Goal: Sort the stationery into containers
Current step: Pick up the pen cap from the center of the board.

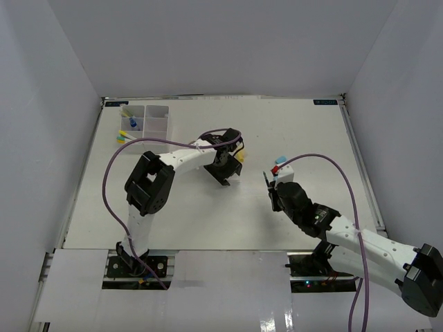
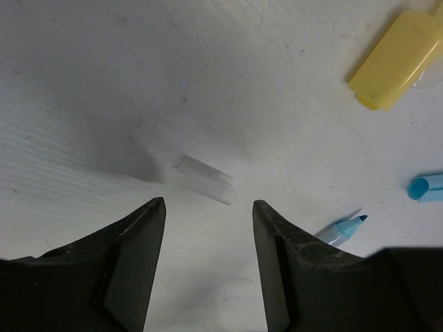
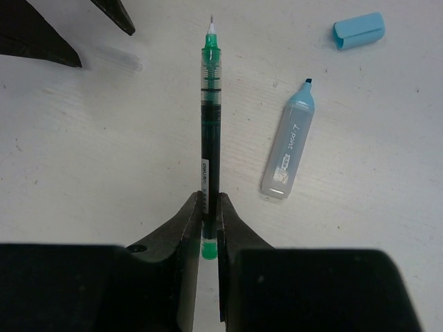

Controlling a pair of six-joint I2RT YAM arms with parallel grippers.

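My right gripper is shut on a green pen near its back end; the pen points straight ahead, well above the table. A light blue highlighter lies uncapped just right of it, its blue cap farther off. My left gripper is open and empty, low over the table, with a clear pen cap just ahead of its fingertips. A yellow highlighter lies to its far right. The white organizer tray stands at the far left and holds a few small items.
In the top view the left gripper and the right gripper are close together at mid-table. The left gripper's dark fingers show at the top left of the right wrist view. White walls enclose the table.
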